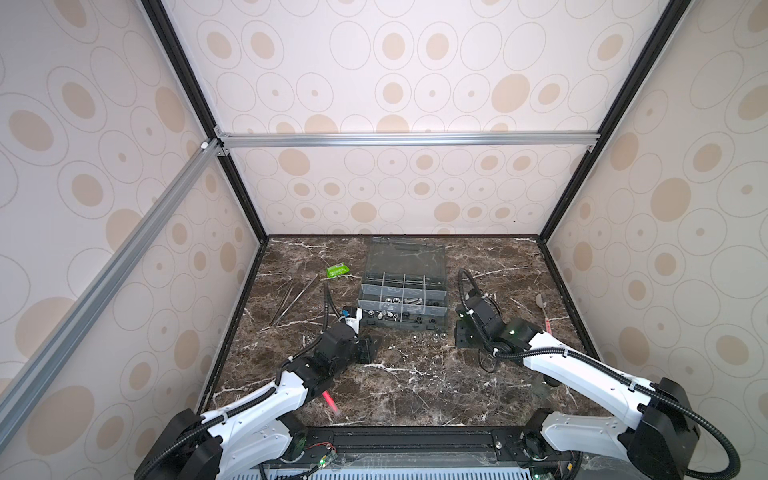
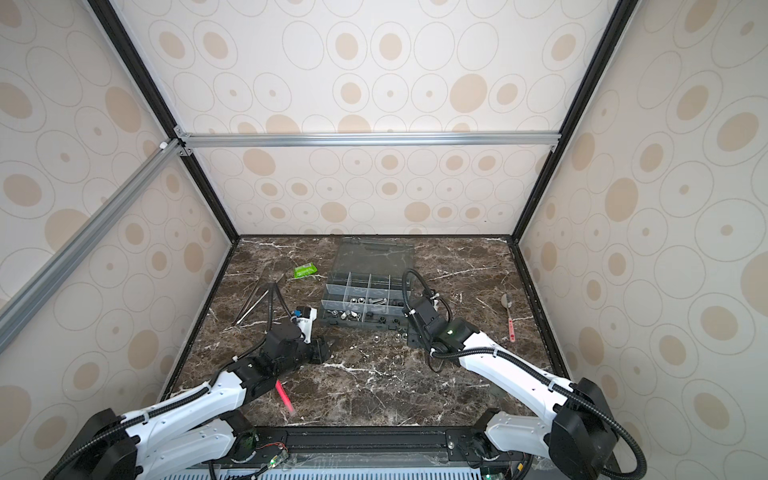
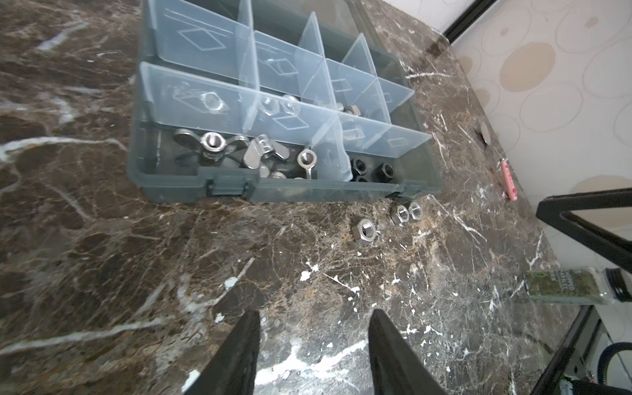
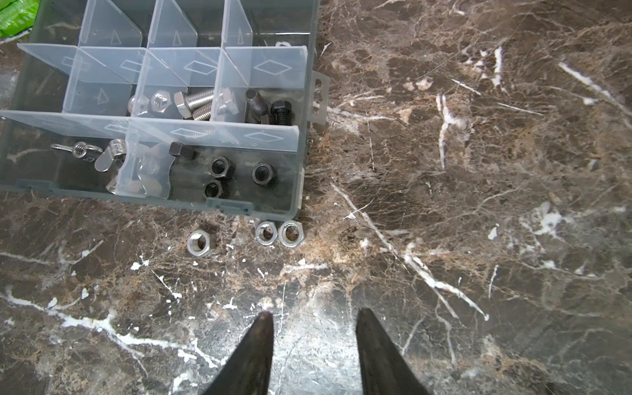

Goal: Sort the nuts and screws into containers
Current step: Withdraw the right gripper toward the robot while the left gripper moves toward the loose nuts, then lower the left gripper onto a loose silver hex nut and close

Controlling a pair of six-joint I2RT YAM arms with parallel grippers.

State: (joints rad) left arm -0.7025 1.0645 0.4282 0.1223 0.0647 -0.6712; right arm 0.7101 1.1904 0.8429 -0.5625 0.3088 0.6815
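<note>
The dark grey organiser box (image 1: 441, 308) stands mid-table with its clear lid back, and its containers are split by translucent dividers (image 4: 191, 65). Silver screws (image 4: 196, 102) and black screws (image 4: 278, 110) lie in middle compartments. Black nuts (image 4: 222, 167) and silver wing nuts (image 3: 212, 143) fill the front row. Three silver hex nuts (image 4: 201, 242) (image 4: 266, 233) (image 4: 290, 234) lie loose on the marble just in front of the box. My left gripper (image 3: 314, 314) hovers open and empty short of them. The right gripper (image 4: 316, 313) is open and empty too, beside the box's right front corner.
A green packet (image 1: 336, 271) and long tweezers (image 1: 291, 299) lie left of the box. A pink pen (image 1: 330, 401) lies under my left arm. A pink-handled spoon (image 1: 542, 309) rests by the right wall. A small jar (image 3: 574, 285) stands upright near the right arm.
</note>
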